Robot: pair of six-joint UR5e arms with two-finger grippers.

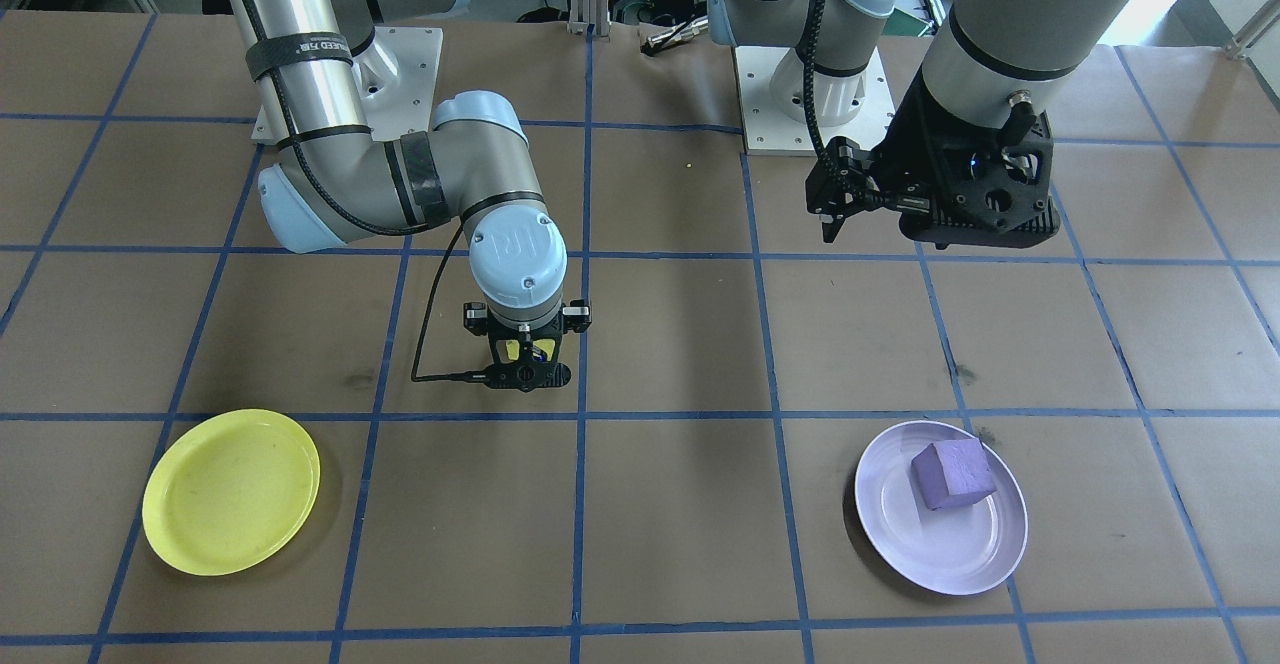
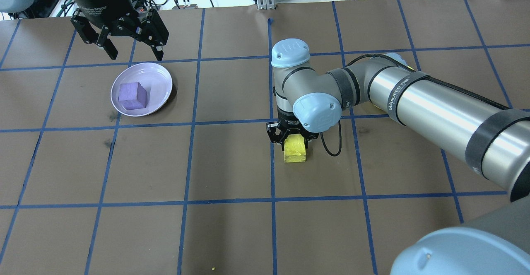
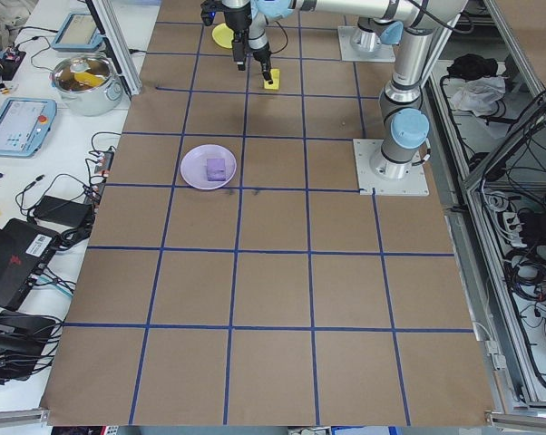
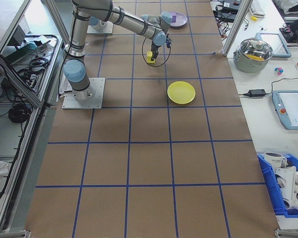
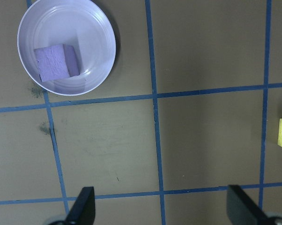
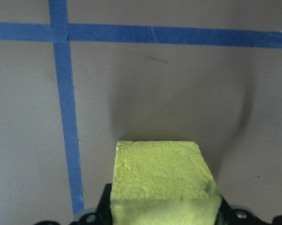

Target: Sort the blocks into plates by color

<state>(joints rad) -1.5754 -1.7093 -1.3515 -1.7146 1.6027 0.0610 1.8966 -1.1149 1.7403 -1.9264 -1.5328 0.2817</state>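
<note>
Right tool point(image 2: 295, 140) down low near the middle of the brown surface point(image 2: 232, 163), clamped on the yellow block point(image 2: 295, 151). Block sticking out below the black fingers in the overhead view, filling the bottom of the right wrist view, rough and bumpy on its faces. Hard to tell whether the block touches the surface or hangs just above it. A blue tape line point(image 2: 272, 159) just beside the block.

Left tool point(image 2: 120, 39) up high at the far side of the surface, fingers spread wide apart, holding nothing. Two dark fingertips point(image 5: 82, 206) at the bottom of the left wrist view, far apart from each other.

Purple block point(image 2: 132, 95) lying inside the pale purple plate point(image 2: 159, 80), a bit off the middle, closer to one rim. Plate flat on the surface, just below the left tool in the overhead view.

Yellow plate point(image 1: 231, 491) flat on the surface with nothing in it, well apart from the yellow block and on the far side from the purple plate. In the overhead view, mostly hidden behind the right arm.

Blue tape squares all over the brown surface. A black cable point(image 1: 430, 324) looping from the right wrist.
</note>
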